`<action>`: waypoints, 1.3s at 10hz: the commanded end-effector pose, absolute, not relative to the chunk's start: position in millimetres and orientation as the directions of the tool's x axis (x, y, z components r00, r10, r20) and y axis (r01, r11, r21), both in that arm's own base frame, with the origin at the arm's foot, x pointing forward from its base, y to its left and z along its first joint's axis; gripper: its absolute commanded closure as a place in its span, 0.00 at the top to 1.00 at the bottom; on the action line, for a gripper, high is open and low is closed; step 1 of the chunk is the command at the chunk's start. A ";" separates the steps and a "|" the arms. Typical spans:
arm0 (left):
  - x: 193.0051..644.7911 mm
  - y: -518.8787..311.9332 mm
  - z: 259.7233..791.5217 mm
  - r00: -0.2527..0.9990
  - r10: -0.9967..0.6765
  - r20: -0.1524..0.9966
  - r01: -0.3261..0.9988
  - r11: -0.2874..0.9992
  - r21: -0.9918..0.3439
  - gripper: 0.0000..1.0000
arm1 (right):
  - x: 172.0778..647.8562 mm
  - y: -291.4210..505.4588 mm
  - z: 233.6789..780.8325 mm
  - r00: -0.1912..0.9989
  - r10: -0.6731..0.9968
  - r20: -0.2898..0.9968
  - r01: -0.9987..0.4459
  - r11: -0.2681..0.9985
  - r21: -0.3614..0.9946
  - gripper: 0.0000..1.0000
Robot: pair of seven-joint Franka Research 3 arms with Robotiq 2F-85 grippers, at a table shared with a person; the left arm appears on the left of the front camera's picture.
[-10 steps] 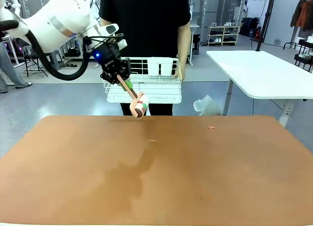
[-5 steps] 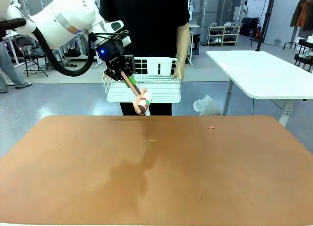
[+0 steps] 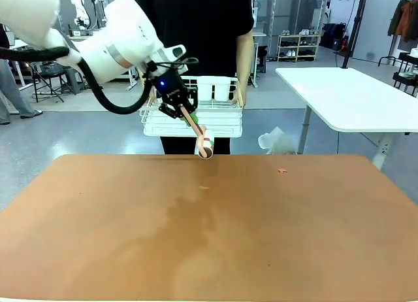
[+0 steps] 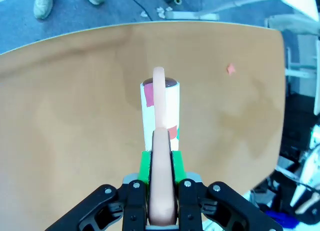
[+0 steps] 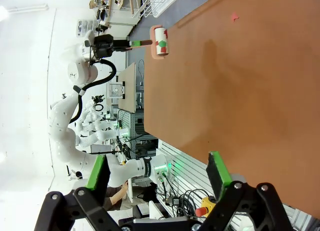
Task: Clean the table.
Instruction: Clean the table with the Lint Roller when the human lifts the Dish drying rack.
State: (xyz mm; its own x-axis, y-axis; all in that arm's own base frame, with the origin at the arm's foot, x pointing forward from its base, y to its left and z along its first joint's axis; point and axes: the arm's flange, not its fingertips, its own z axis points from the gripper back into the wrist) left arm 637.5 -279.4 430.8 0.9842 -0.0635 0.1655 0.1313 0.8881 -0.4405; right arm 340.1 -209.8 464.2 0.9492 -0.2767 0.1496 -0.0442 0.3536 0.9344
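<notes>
- Print on the roller (image 3: 205, 145) came to red and green patches on a white roll; any lettering was too small to read.
- Left gripper (image 3: 188, 114) was clamped on the roller's pink handle, green pads pressed to either side of it, as the left wrist view showed (image 4: 161, 167).
- Roller head hung by the far edge of the table (image 3: 209, 243), tilted down and to the right; from the right wrist view it (image 5: 160, 41) sat raised off the top.
- Right gripper (image 5: 157, 172) had its fingers wide apart with nothing between them, held off at the table's near edge.
- Table top was matte reddish-brown with rounded corners, with a darker blotch (image 3: 189, 227) near its middle.
- Small pink scrap (image 3: 282, 170) lay near the far right of the top, well apart from the roller; the left wrist view showed it too (image 4: 230, 69).
- Person (image 3: 196, 27) in a black top stood at the far side, holding a white wire rack (image 3: 222, 124) just behind the roller.
- White table (image 3: 346, 96) stood to the right on a grey floor.
- Crumpled clear bag (image 3: 274, 142) lay beside its leg.
- Shelves (image 3: 297, 47) lined the back of the room.
</notes>
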 end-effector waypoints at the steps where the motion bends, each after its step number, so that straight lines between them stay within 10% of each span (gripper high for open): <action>1: 670.8 -292.1 428.6 0.988 -0.020 0.155 0.081 0.914 -0.398 0.21 | 337.4 -208.9 465.6 0.946 -0.274 0.171 -0.069 0.348 0.935 1.00; 13: 682.8 -379.7 337.8 1.000 -0.031 0.004 0.030 0.913 -0.406 0.21 | 337.4 -208.9 465.6 0.946 -0.274 0.171 -0.069 0.348 0.935 1.00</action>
